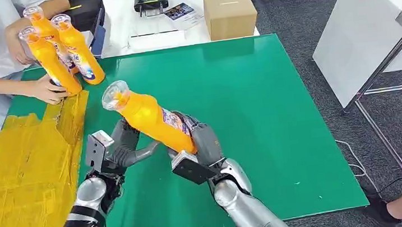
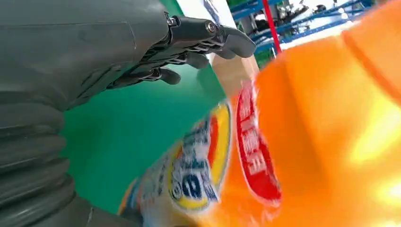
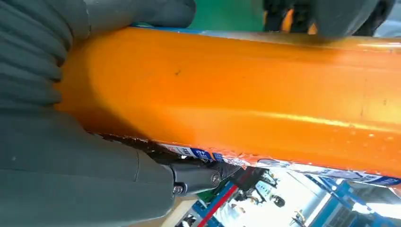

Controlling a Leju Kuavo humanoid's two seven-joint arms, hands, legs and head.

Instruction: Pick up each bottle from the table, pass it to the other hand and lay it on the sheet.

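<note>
Orange plastic bottle with a clear cap and a printed blue-and-red label (image 1: 151, 117) sits tilted in the air above the green mat-covered table (image 1: 244, 114), left of its middle, cap toward the far left corner. Your right hand (image 1: 199, 142) grips the lower body, fingers wrapped around it; the right wrist view shows the thumb and fingers pressed against opposite sides. Your left hand (image 1: 118, 150) is just beside the bottle's middle with its fingers spread, and from the head view you cannot tell whether they touch it yet. For a clean handover, I judge you should bring the left fingers fully around the body below the neck and feel them firm before the right lets go; the smooth surface may slip. The yellow taped sheet (image 1: 24, 171) lies along the table's left edge, close beside the left arm, so the lay-down is short. At the far left corner a person's hand (image 1: 47, 89) holds three more orange bottles (image 1: 59, 49) upright, so keep the swing low and near the front. The middle and right of the mat offer open room.
</note>
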